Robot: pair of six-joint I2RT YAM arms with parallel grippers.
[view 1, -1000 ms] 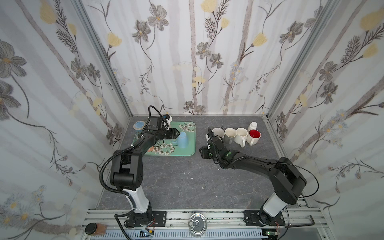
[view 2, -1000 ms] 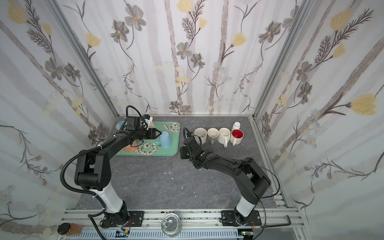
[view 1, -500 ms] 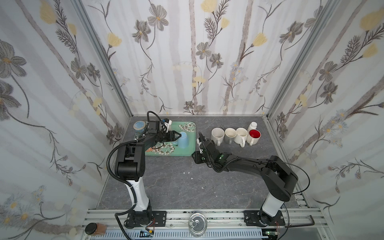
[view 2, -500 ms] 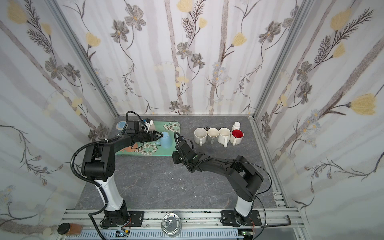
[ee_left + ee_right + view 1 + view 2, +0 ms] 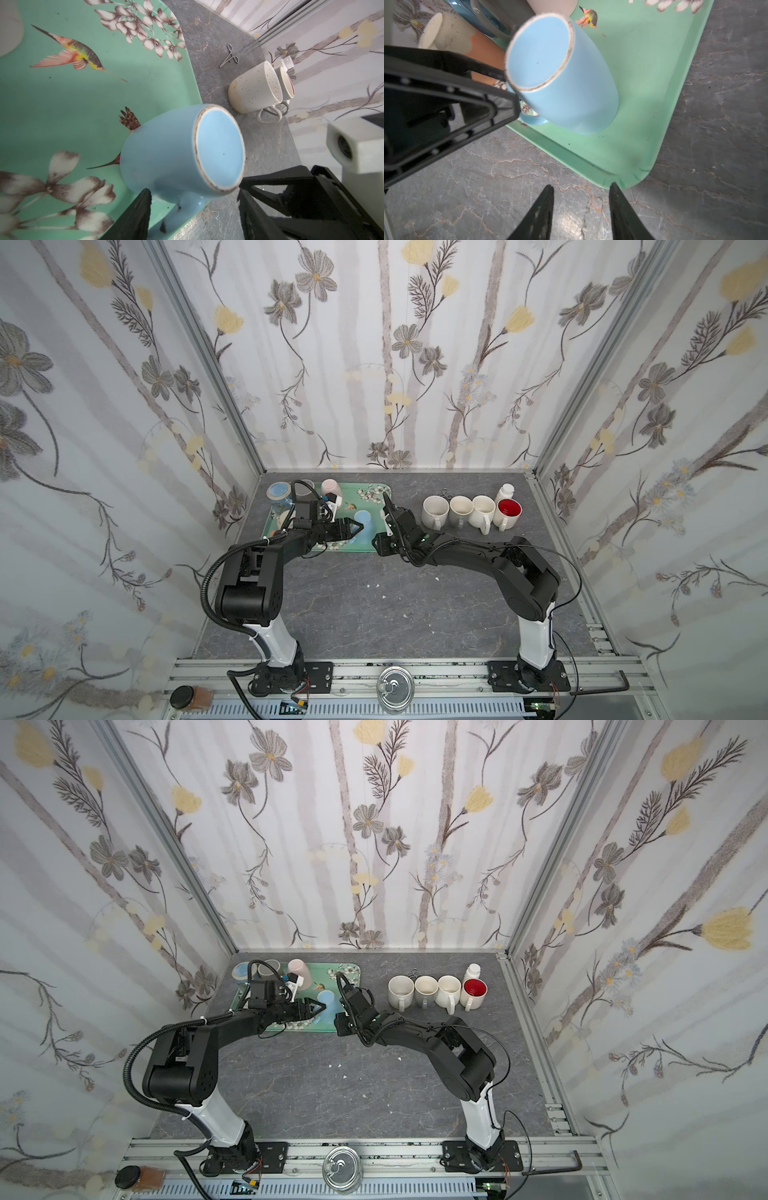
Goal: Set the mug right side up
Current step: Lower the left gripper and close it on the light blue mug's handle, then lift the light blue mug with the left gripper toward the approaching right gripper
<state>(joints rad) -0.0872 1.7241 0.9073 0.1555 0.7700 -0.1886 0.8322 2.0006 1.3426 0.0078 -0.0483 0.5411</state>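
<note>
Your light blue ceramic mug (image 5: 182,149) stands upside down, base up, on the mint-green flowered tray (image 5: 643,104), near its corner by the right arm. Your left tool (image 5: 193,190) has its jaws apart, straddling the mug's handle side; I cannot tell if they touch it. Your right tool (image 5: 581,186) is spread and empty over the grey marbled worktop (image 5: 716,124), just off that corner.

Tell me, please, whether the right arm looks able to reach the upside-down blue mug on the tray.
Probably yes: the right gripper hangs open just off a corner of the tray, with only bare tray up to the blue mug. The left gripper straddles the mug, though, so room is tight.
</note>
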